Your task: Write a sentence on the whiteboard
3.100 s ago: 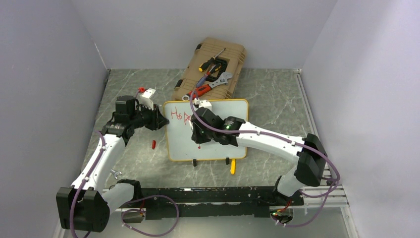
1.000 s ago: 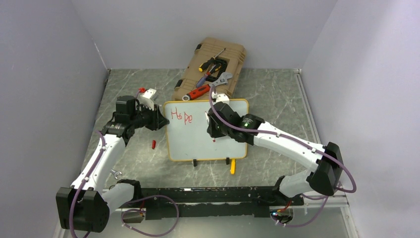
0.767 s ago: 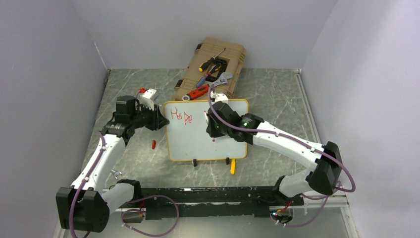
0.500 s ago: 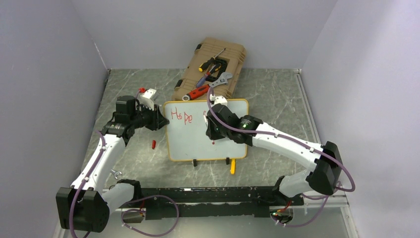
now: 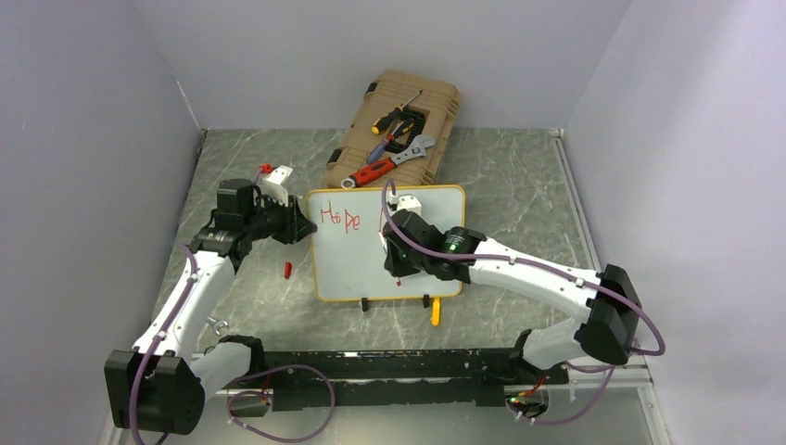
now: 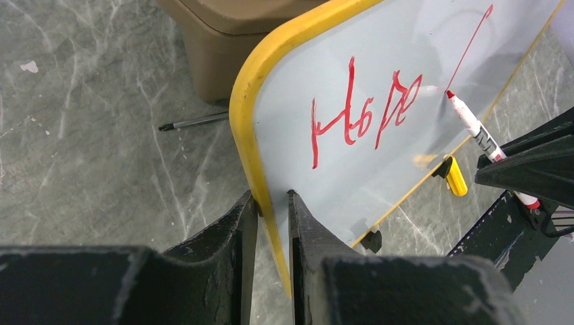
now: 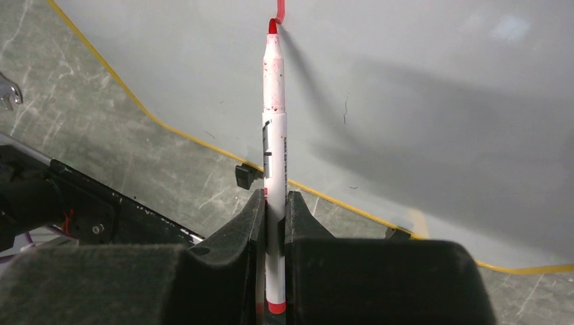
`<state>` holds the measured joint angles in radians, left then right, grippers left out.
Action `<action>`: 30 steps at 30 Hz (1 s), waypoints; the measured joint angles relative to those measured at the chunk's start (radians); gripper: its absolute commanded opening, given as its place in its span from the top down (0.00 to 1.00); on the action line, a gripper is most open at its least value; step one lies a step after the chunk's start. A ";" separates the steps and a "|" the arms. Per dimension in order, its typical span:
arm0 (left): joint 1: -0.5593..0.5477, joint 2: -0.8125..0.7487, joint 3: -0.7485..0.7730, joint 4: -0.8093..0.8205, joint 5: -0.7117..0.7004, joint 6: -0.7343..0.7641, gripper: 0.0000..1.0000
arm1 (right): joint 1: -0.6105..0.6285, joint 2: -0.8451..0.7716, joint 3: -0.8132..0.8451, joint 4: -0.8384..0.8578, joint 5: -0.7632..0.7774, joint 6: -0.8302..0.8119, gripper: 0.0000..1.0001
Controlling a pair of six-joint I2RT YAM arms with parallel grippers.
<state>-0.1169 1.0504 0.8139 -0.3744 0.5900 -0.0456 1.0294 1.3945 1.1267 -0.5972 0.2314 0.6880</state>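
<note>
The whiteboard (image 5: 352, 269) leans back on its black feet, yellow-framed. My left gripper (image 5: 302, 225) is shut on its left edge, one finger either side of the frame (image 6: 271, 196). The sentence (image 5: 340, 219) reads "Hope" in red (image 6: 365, 112), with a long slanting red stroke (image 6: 470, 37) to its right. My right gripper (image 5: 399, 260) is shut on a white marker with a red tip (image 7: 274, 115). Its jaws (image 7: 274, 196) pinch the barrel. The marker's tip touches the whiteboard (image 7: 440, 81) at the stroke's lower end. The marker (image 6: 474, 128) also shows in the left wrist view.
A tan tool case (image 5: 399, 125) lies behind the board with a screwdriver, a red-handled wrench and another tool on it. A small red cap (image 5: 287, 270) rests on the table left of the board. A yellow piece (image 5: 435, 312) lies by the board's front foot.
My right gripper finished "Hope", shifted right, then slid down the board toward me, drawing a long red stroke. The left gripper has kept its hold on the board's edge.
</note>
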 measured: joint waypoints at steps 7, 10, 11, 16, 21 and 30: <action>-0.001 -0.001 0.000 0.000 0.000 0.000 1.00 | 0.002 -0.005 0.034 0.000 0.031 -0.012 1.00; -0.001 -0.001 0.000 0.000 0.000 0.000 1.00 | 0.002 0.002 0.066 0.001 0.046 -0.022 1.00; -0.001 -0.001 0.000 0.000 0.000 0.000 1.00 | 0.002 0.006 0.078 0.002 0.050 -0.026 1.00; -0.001 -0.001 0.000 0.000 0.000 0.000 1.00 | -0.003 0.035 0.103 0.002 0.054 -0.034 1.00; -0.001 -0.001 0.000 0.000 -0.001 0.000 1.00 | -0.010 0.051 0.103 0.000 0.051 -0.033 1.00; -0.001 -0.001 0.000 0.000 -0.002 0.001 1.00 | -0.022 0.048 0.096 -0.007 0.047 -0.014 1.00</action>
<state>-0.1177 1.0496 0.8139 -0.3744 0.5877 -0.0448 1.0077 1.4429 1.2228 -0.6041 0.2787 0.6743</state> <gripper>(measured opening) 0.247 0.110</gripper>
